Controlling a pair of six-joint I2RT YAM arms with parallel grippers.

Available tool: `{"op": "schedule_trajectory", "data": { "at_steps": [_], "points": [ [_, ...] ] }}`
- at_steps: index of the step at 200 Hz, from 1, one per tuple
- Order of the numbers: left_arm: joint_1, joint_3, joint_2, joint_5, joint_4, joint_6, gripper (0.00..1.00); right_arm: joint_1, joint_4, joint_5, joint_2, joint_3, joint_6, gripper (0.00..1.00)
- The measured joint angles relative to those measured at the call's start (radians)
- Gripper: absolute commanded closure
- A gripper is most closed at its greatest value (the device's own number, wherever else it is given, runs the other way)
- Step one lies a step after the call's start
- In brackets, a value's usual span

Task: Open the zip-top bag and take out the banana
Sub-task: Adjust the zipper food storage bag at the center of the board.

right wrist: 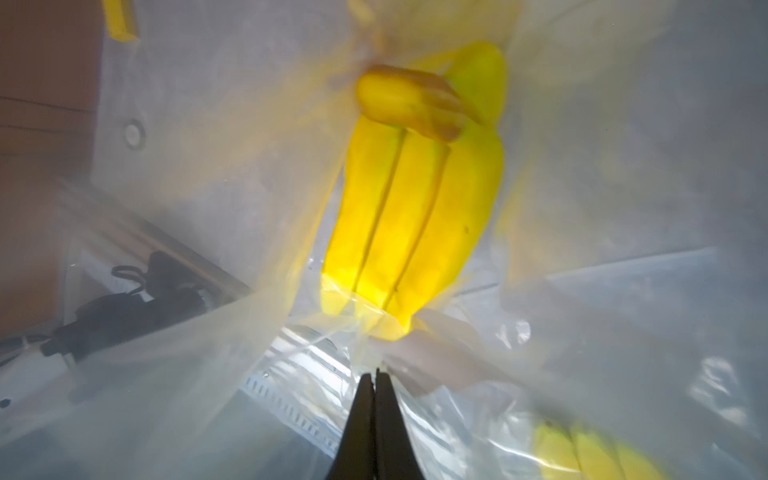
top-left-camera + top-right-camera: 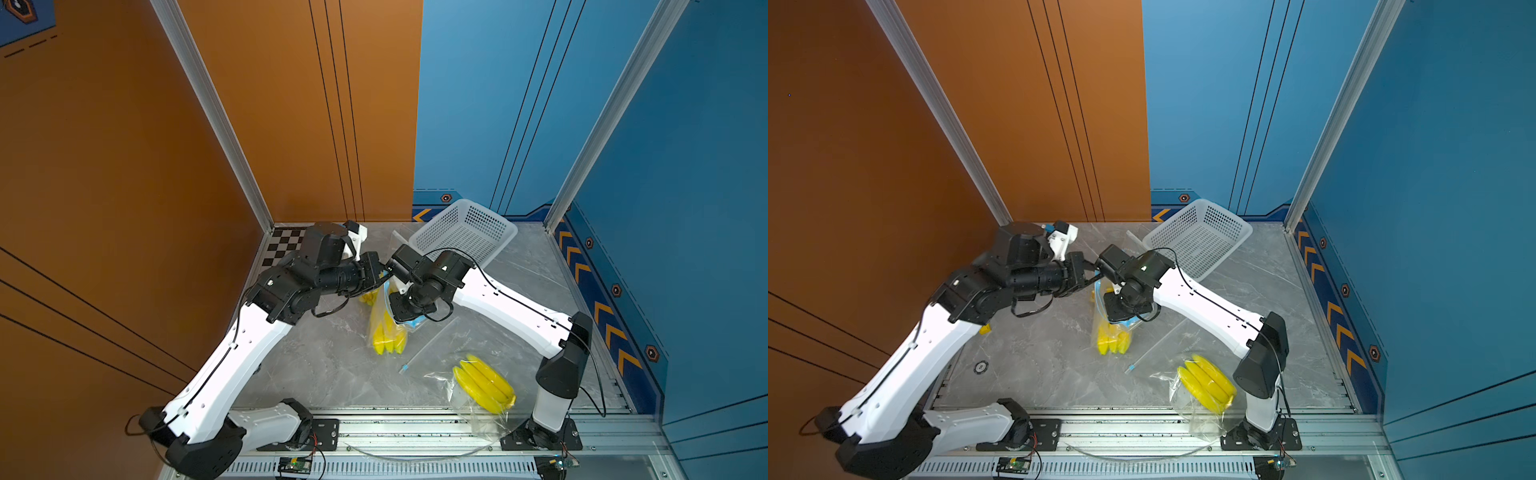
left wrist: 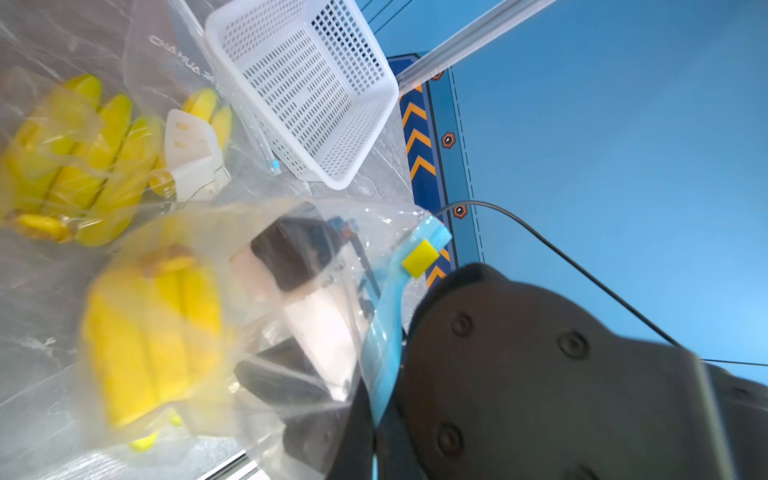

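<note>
1. Right hand (image 1: 376, 380) is seen closest, in the right wrist view: fingers are pressed together w/ a fold of clear film pinched at the tips.
2. Left hand (image 2: 382, 274) is clamped on the blue zip strip (image 3: 384, 340), just beside the yellow slider (image 3: 419, 257).
3. Zip-top bag (image 2: 380, 311) is held up btwn both hands over mid desk (image 2: 324, 365). The banana bunch (image 1: 415, 216) hangs inside and is not yet out. Whether the bag's bottom touches the desk cannot be told.
4. Mouth is judged partly parted, from the looped strip in both top views; how wide cannot be told.
5. Risk: both hands are occupied, so one must be freed before the bunch can be reached. Once a side is let go, the mouth prob. collapses or the bag swings.
6. Risk: thin film may be pulled from the right hand's pinch by the bunch's weight, and the bag then drops.
7. Risk: a second bag (image 2: 478, 419) w/ its own bananas lies near the front edge, well apart; it could be mistaken for the target. White basket (image 2: 465, 232) sits at the back, untouched.
</note>
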Motion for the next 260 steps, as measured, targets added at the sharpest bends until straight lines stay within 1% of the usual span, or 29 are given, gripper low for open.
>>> {"op": "schedule_trajectory", "data": {
  "at_steps": [15, 26, 38, 48, 65, 83, 101, 125, 147, 159, 173, 195, 222, 243, 260],
  "points": [
    [-0.025, 0.000, 0.001, -0.002, -0.018, 0.001, 1.00, -0.007, 0.091, -0.031, -0.040, -0.104, 0.014, 1.00],
    [-0.058, -0.003, 0.033, -0.003, -0.024, 0.003, 1.00, -0.031, 0.189, -0.063, -0.106, -0.266, 0.032, 1.00],
    [-0.103, -0.024, 0.097, -0.002, -0.008, 0.005, 1.00, -0.068, 0.273, -0.084, -0.170, -0.432, 0.053, 1.00],
    [-0.145, -0.059, 0.169, 0.002, 0.038, 0.003, 1.00, -0.098, 0.335, -0.089, -0.213, -0.571, 0.078, 1.00],
    [-0.195, -0.127, 0.276, 0.020, 0.117, -0.002, 1.00, -0.136, 0.419, -0.095, -0.240, -0.737, 0.122, 1.00],
    [-0.218, -0.180, 0.354, 0.043, 0.152, -0.004, 1.00, -0.152, 0.518, -0.096, -0.244, -0.850, 0.173, 0.90],
    [-0.220, -0.191, 0.386, 0.063, 0.167, -0.005, 1.00, -0.161, 0.591, -0.094, -0.250, -0.904, 0.211, 0.82],
    [-0.205, -0.148, 0.401, 0.089, 0.201, -0.007, 1.00, -0.164, 0.687, -0.064, -0.321, -0.948, 0.238, 0.79],
    [-0.188, -0.088, 0.407, 0.113, 0.248, -0.008, 1.00, -0.162, 0.800, -0.011, -0.442, -1.007, 0.274, 0.80],
    [-0.181, -0.067, 0.407, 0.126, 0.265, -0.008, 1.00, -0.161, 0.887, 0.025, -0.502, -1.056, 0.306, 0.83],
    [-0.180, -0.057, 0.407, 0.140, 0.277, -0.011, 1.00, -0.160, 0.973, 0.066, -0.535, -1.101, 0.344, 0.87],
    [-0.183, -0.037, 0.423, 0.163, 0.278, -0.022, 1.00, -0.160, 1.072, 0.119, -0.532, -1.143, 0.388, 0.88],
    [-0.188, 0.008, 0.459, 0.183, 0.278, -0.035, 1.00, -0.161, 1.159, 0.156, -0.512, -1.147, 0.424, 0.90],
    [-0.198, 0.038, 0.475, 0.180, 0.271, -0.043, 1.00, -0.169, 1.161, 0.168, -0.462, -1.118, 0.438, 0.91],
    [-0.193, 0.048, 0.486, 0.171, 0.250, -0.046, 1.00, -0.193, 1.099, 0.169, -0.424, -1.064, 0.445, 0.91]
  ]
}}
